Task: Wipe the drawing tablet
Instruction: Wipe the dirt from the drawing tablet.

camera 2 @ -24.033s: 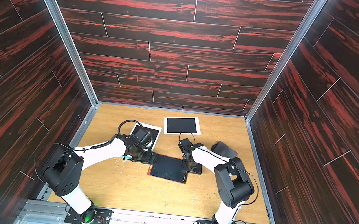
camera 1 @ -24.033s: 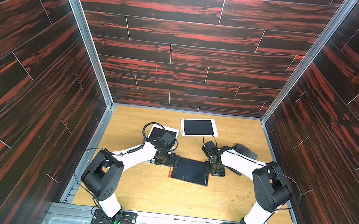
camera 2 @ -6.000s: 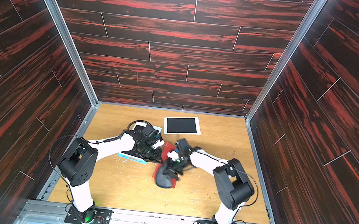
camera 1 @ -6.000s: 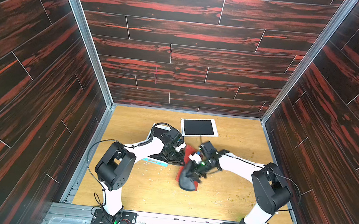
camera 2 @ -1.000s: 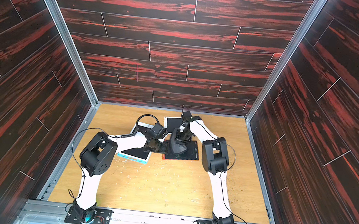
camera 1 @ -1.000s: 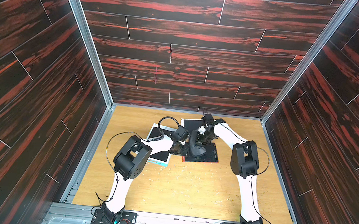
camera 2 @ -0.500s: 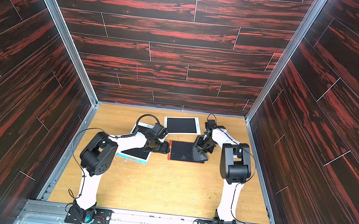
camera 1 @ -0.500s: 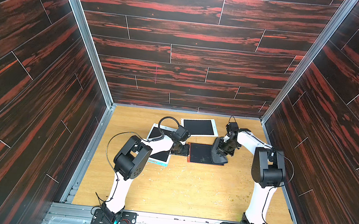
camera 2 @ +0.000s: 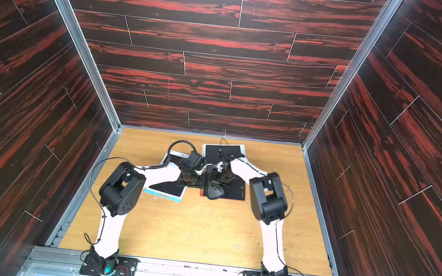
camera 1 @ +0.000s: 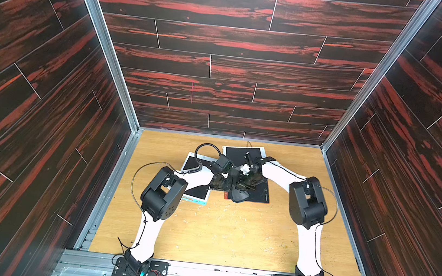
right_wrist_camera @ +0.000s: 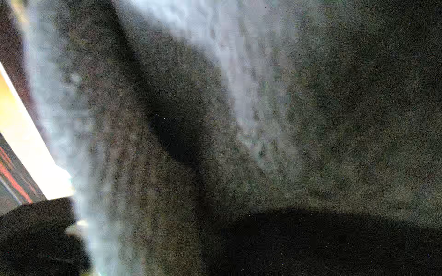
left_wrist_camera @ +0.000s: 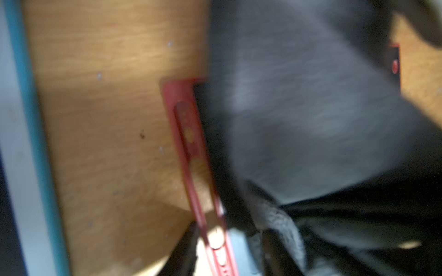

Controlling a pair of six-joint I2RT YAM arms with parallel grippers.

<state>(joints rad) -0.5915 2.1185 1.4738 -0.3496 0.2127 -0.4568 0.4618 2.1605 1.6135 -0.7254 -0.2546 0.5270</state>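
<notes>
The drawing tablet (camera 1: 260, 188), black with a red frame, lies flat mid-table in both top views (camera 2: 235, 188). A grey cloth (camera 1: 238, 196) covers its left part, and my right gripper (camera 1: 243, 183) is shut on the cloth, pressing it down. Cloth (right_wrist_camera: 239, 119) fills the right wrist view and hides those jaws. My left gripper (camera 1: 220, 182) sits at the tablet's left edge. In the blurred left wrist view the red frame (left_wrist_camera: 184, 124) runs between its fingers (left_wrist_camera: 189, 241), which stand apart with a gap on each side. The cloth (left_wrist_camera: 311, 107) hides the screen there.
A white-framed tablet (camera 1: 241, 151) lies at the back under the right forearm. A blue-edged tablet (camera 1: 197, 195) lies left of the red one, partly under the left arm. The two wrists are close together. Bare scratched wood (camera 1: 231, 236) stretches to the front rail.
Half a second ago the right gripper and cloth were at the tablet's right edge. They have swept left across the screen to beside the left gripper. The left arm has stayed put.
</notes>
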